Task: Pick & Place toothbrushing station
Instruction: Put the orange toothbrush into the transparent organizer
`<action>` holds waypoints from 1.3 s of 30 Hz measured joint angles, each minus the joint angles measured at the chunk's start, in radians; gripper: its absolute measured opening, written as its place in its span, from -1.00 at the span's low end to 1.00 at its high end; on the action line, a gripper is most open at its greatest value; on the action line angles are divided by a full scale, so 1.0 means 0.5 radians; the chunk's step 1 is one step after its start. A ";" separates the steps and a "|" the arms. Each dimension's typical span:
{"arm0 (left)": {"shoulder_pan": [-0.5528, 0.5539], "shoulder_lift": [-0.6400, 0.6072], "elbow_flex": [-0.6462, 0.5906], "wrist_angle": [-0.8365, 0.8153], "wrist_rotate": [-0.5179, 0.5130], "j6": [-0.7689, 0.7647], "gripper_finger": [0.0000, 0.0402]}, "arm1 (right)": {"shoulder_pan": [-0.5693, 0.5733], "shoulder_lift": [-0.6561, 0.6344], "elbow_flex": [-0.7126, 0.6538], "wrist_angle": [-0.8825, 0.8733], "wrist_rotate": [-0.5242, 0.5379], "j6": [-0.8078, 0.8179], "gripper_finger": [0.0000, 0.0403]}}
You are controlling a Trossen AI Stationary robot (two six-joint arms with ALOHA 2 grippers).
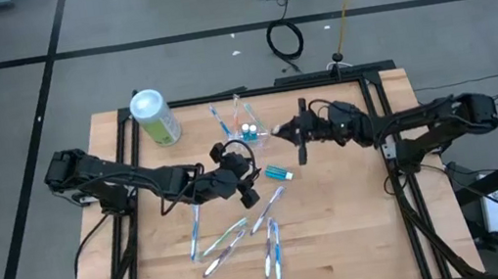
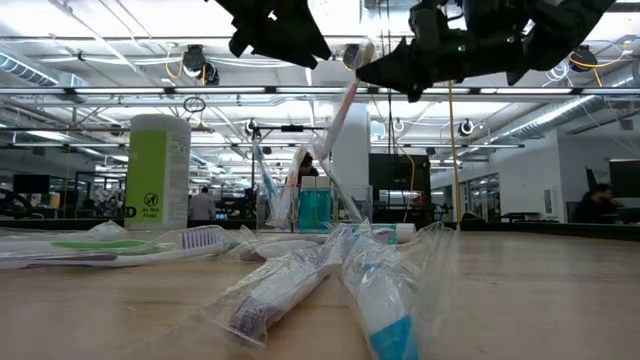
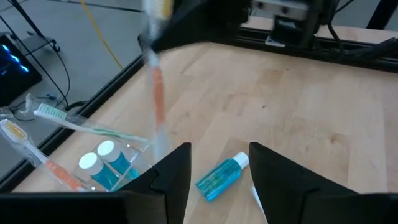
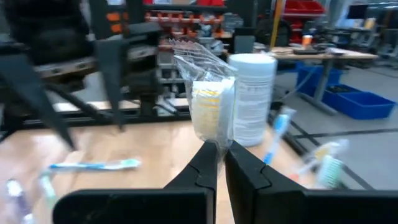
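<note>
The toothbrushing station is a clear holder at the table's middle far side; it holds toothbrushes and two blue bottles and shows in the low view. My right gripper is just right of it, raised, shut on a wrapped toothbrush. The brush's lower end reaches the holder; whether it is inside, I cannot tell. My left gripper is open and raised, near a small blue bottle lying on the table. My right gripper pinches the wrapped toothbrush just below its head between its two fingers. The wrapped head stands out past the fingertips. The brush is lifted and its handle slants down from the fingers toward the holder.
A green-and-white canister stands at the far left of the table. Several wrapped toothbrushes lie spread on the near middle of the wood. More brushes stand in the holder. A black frame borders the table.
</note>
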State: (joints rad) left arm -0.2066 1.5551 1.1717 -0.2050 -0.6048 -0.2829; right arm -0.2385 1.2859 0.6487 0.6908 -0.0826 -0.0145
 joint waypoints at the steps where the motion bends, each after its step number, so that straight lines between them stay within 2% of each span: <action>1: 0.002 0.000 0.000 0.000 0.000 0.000 -0.16 | -0.026 -0.002 0.001 0.003 0.000 0.000 -0.97; 17: 0.081 0.000 0.000 0.001 0.003 -0.002 -0.16 | -0.327 -0.002 0.127 -0.390 0.000 -0.048 -0.97; 21: 0.089 0.000 0.000 0.001 0.003 -0.002 -0.16 | -0.387 -0.002 0.129 -0.391 -0.003 -0.049 -0.97; 25: 0.091 0.000 0.000 0.001 0.004 -0.006 -0.16 | -0.463 -0.001 0.129 -0.397 -0.107 -0.014 -0.97; 39: 0.102 0.000 0.000 0.004 0.003 -0.001 -0.16 | -0.532 0.049 0.130 -0.504 -0.159 0.005 -0.97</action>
State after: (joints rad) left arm -0.1555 1.5551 1.1717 -0.2028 -0.6033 -0.2832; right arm -0.5045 1.3102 0.7136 0.4387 -0.1619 -0.0120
